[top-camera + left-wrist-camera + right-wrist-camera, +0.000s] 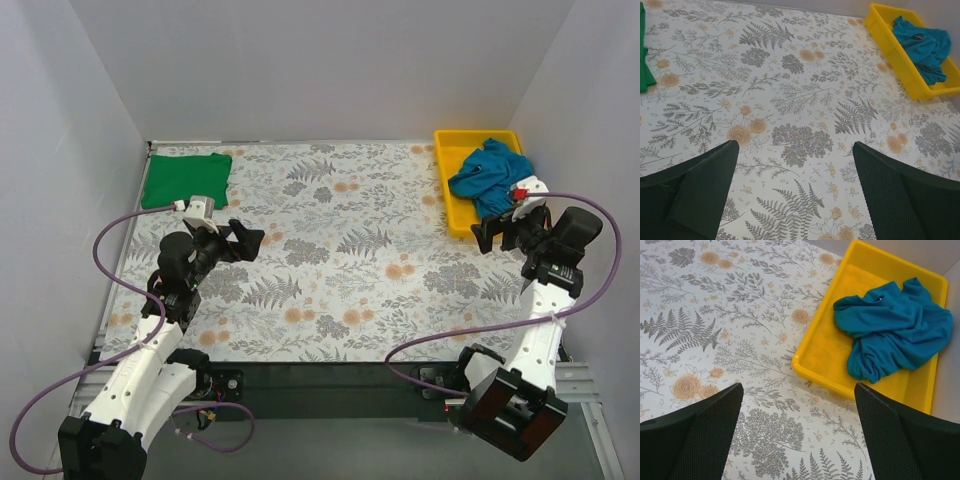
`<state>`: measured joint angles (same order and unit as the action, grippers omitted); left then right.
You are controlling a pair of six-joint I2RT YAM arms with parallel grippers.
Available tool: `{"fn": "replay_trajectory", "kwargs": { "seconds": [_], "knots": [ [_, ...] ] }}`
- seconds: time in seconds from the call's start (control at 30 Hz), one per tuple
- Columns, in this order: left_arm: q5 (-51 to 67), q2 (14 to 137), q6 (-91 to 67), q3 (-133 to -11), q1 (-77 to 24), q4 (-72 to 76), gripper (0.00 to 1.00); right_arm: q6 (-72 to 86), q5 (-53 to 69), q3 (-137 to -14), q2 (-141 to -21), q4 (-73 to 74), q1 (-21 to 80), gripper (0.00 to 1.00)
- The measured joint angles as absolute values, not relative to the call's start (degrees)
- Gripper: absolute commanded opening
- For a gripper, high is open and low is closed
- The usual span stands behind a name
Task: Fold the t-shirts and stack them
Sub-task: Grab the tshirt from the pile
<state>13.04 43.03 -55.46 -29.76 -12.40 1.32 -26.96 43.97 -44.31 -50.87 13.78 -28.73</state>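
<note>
From the top camera you see the green t-shirt (pixel 186 178) lying as a neat folded rectangle, far to the left of the yellow tray (pixel 446 185), across the flowered table (pixel 340 260). The teal t-shirt (pixel 487 175) lies crumpled inside the tray. The left gripper (pixel 240 240) hangs well apart from the tray and the right gripper (pixel 497 233) just beside its near end. Both have their fingers apart and carry nothing.

In the left wrist view, the left gripper (pixel 795 150) shows only table cloth between its spread fingers. The tray (pixel 892 50) and the teal t-shirt (pixel 922 47) are far off to the upper right.

In the right wrist view, the right gripper (pixel 797 390) looks down at the near wall of the tray (pixel 822 352), and the teal t-shirt (pixel 895 335) is a little beyond it, not touched.

I judge that one shirt is done and the step now is to fetch the second. You need to bring the right gripper forward into the tray, pinch the cloth firmly, and lift it over the wall.
</note>
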Motion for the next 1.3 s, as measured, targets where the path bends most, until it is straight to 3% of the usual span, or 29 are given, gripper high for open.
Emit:
{"fn": "replay_trajectory", "kwargs": {
  "seconds": [0.2, 0.57, 0.97, 1.3],
  "knots": [
    [13.26, 43.05, -55.44, -29.76, -12.51, 1.34, 0.98, -26.44, 40.93, -54.04, -64.58, 15.25, -27.99, 0.98],
    [13.87, 43.07, -55.31, -29.74, -12.56, 1.67, 0.98, -21.15, 22.83, -66.83, -85.49, 17.21, -17.37, 0.95],
    [14.22, 43.81, -55.29, -29.74, -12.6, 1.72, 0.98, -15.2, 15.31, -76.53, -95.48, 18.96, -16.27, 0.88],
    [14.33, 43.83, -55.29, -29.74, -12.6, 1.76, 0.98, -11.81, 12.97, -78.65, -97.08, 19.11, -15.09, 0.79]
  ]
}}
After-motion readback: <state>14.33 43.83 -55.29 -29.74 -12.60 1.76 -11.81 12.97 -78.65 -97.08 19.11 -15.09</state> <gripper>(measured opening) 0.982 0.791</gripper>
